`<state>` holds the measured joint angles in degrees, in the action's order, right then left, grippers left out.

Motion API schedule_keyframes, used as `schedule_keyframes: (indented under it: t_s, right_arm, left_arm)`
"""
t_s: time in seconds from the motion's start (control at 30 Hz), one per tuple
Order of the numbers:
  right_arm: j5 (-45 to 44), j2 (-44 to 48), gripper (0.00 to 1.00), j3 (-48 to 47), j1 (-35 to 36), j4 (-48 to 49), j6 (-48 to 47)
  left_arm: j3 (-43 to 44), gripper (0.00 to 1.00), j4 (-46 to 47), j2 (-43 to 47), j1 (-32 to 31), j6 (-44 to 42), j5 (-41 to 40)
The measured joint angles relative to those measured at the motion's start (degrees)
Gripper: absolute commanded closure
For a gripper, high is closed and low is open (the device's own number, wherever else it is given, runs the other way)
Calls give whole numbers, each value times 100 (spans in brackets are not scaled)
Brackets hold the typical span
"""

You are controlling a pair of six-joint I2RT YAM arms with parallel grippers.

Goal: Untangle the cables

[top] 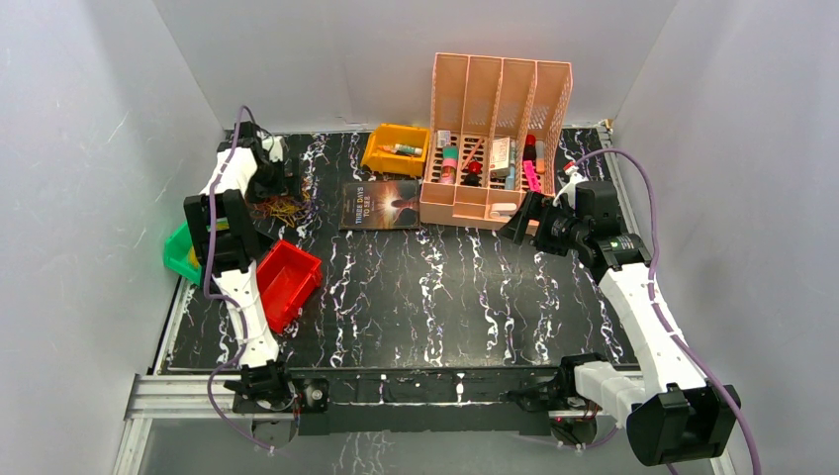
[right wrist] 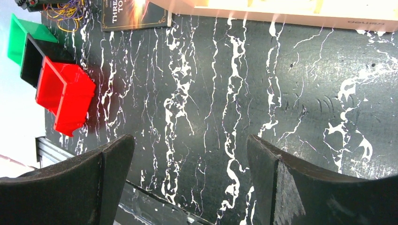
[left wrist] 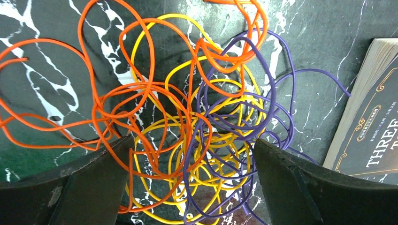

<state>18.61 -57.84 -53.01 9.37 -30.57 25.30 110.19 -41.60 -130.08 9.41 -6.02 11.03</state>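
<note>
The cables (left wrist: pixel 193 133) lie on the bench (left wrist: pixel 319 37) in one tangle of orange, yellow and purple. They sit directly beneath the left end effector (left wrist: pixel 191 154), with the densest part between its widely spread fingers and loops fanning out ahead of it. The wire looks light, thin and springy, so it probably slips from a loose pinch, and one pulled strand may drag the whole clump. The best holds seem to be the outliers: the orange loops (left wrist: pixel 44 84) beyond the left finger, or the purple strands (left wrist: pixel 286 75) beyond the right finger, near the book (left wrist: pixel 371 136). The right end effector (right wrist: pixel 190 145) hangs wide open over bare bench, well apart from the tangle.
</note>
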Motion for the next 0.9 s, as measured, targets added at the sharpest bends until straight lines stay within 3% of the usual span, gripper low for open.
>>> schedule_keyframes:
  t_s: [0.2,0.3,0.57,0.9]
  right_arm:
    - [2,13,3,7,0,0,4]
    - [2,28,3,37,0,-2,7]
    - [2,37,3,42,0,2,9]
    - [2,50,4,44,0,7,46]
  left_arm:
    - [-164,2,20,0,0,74,210]
    - [-173,9,26,0,-9,105,256]
    - [-173,39,37,-11,-46,208,297]
    - [-173,83,20,-107,-264,275,289]
